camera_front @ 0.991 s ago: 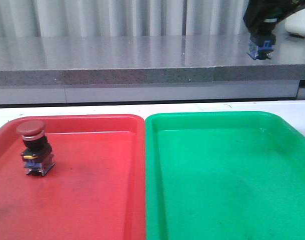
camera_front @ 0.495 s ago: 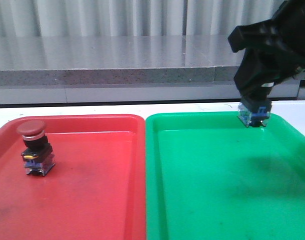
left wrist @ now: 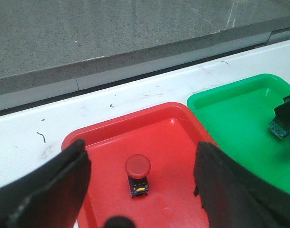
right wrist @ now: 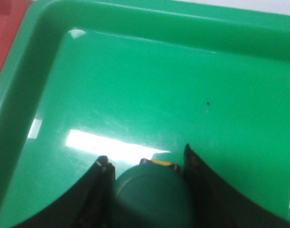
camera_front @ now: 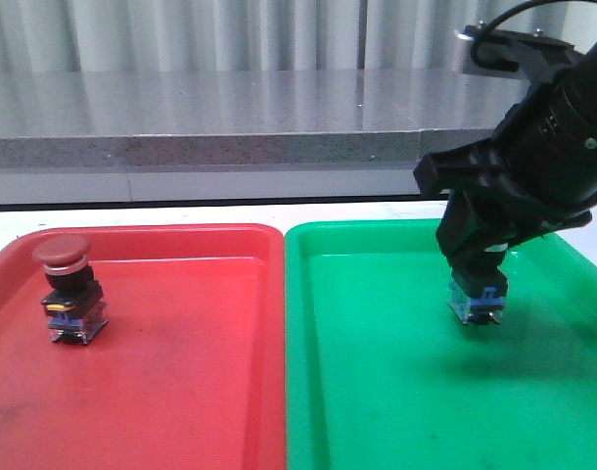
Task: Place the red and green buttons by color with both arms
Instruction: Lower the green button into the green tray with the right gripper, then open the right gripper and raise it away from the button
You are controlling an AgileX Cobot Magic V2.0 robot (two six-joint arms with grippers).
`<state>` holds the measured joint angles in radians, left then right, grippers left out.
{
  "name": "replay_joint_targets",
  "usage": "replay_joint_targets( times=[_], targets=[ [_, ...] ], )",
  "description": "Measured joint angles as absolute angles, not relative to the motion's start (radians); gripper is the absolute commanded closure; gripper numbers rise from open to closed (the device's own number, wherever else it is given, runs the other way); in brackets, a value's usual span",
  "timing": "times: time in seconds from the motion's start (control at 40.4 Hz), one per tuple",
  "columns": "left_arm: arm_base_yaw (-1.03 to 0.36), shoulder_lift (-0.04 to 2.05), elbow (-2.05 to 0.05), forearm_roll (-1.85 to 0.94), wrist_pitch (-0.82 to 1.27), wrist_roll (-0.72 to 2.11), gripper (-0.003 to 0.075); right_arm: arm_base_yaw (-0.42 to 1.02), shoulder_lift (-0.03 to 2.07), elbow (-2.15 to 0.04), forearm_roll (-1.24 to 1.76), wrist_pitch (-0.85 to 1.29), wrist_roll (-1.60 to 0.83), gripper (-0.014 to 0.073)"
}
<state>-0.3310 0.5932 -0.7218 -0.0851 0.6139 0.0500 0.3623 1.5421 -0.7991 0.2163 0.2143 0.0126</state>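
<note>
The red button (camera_front: 66,289) stands upright in the red tray (camera_front: 181,392), at its far left; it also shows in the left wrist view (left wrist: 138,174). My left gripper (left wrist: 140,190) is open and empty, high above that button, out of the front view. My right gripper (camera_front: 480,284) is shut on the green button (right wrist: 152,197). It holds it low over the green tray (camera_front: 396,392), the clear-blue base (camera_front: 478,299) hanging just above the tray floor. The green cap is hidden by the jaws in the front view.
The two trays lie side by side on a white table (left wrist: 88,114). A grey stone ledge (camera_front: 230,127) runs behind the table. The green tray's rim (right wrist: 135,19) lies ahead of the right gripper.
My right gripper has come down and toward the left with the green button, from above the ledge to low over the green tray. The red button has not moved.
</note>
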Motion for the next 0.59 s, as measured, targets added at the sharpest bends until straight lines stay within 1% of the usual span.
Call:
replay_joint_targets(
  times=[0.223,0.297,0.347,0.52,0.595],
  targets=[
    [-0.331,0.593,-0.722,-0.085,0.614,0.050,0.0259,0.362,1.581,-0.799,0.218,0.184,0.013,0.0358],
    [-0.331,0.593,-0.722,-0.085,0.614,0.050,0.0259,0.362,1.584,-0.799,0.218,0.176,0.013,0.0342],
    [-0.331,0.593,-0.722,-0.085,0.614,0.050,0.0259,0.362,1.584,-0.799,0.218,0.174,0.013,0.0304],
    [-0.331,0.593,-0.722,-0.085,0.614,0.050,0.0259,0.362,1.587,-0.799,0.218,0.174,0.013,0.0091],
    [-0.331,0.593,-0.722,-0.085,0.614,0.050,0.0259,0.362,1.590,-0.799,0.218,0.174,0.013,0.0060]
  ],
)
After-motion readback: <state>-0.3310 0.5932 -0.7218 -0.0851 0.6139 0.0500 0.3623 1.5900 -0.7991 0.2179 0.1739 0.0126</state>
